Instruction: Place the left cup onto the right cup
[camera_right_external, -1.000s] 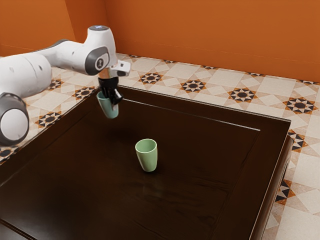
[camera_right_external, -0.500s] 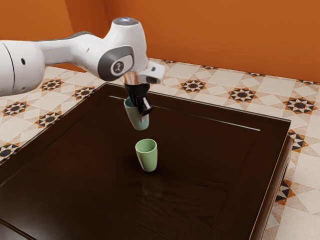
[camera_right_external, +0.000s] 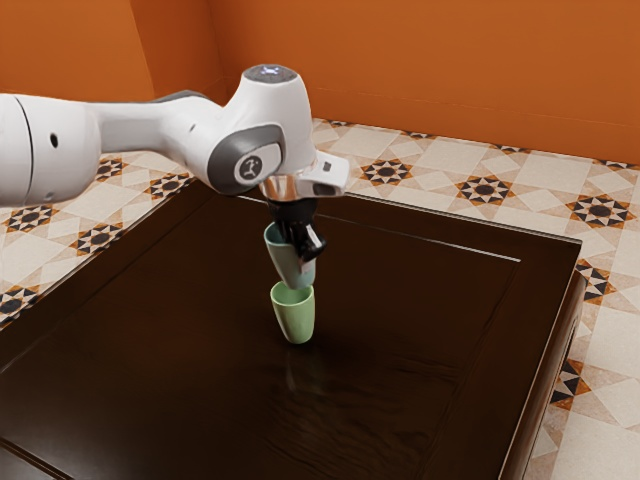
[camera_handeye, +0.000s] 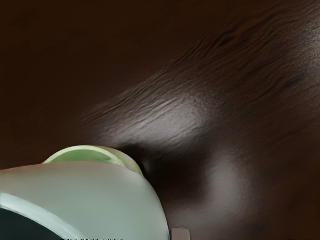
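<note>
Our white jointed arm (camera_right_external: 150, 130) comes in from exterior view's left, wrist bent downward. Our black two-finger gripper (camera_right_external: 305, 243) points down, fingers clamped on tilted glossy teal cup (camera_right_external: 282, 262).

Exterior view: bright, even, diffuse illumination. The orange wall (camera_right_external: 450, 60) is uniformly lit, with no hot spots. My arm (camera_right_external: 120, 140) shades softly along its underside. The dark bench (camera_right_external: 430, 330) is glossy: a faint reflection lies below the green cup (camera_right_external: 293, 312), lower centre of frame. Cast shadows are weak.

Wrist view: dim overall. A broad pale sheen crosses the wood grain beyond the green cup, and a dark shadow hugs its rim. The teal cup (camera_handeye: 85, 200) under my hand renders soft-edged.
</note>
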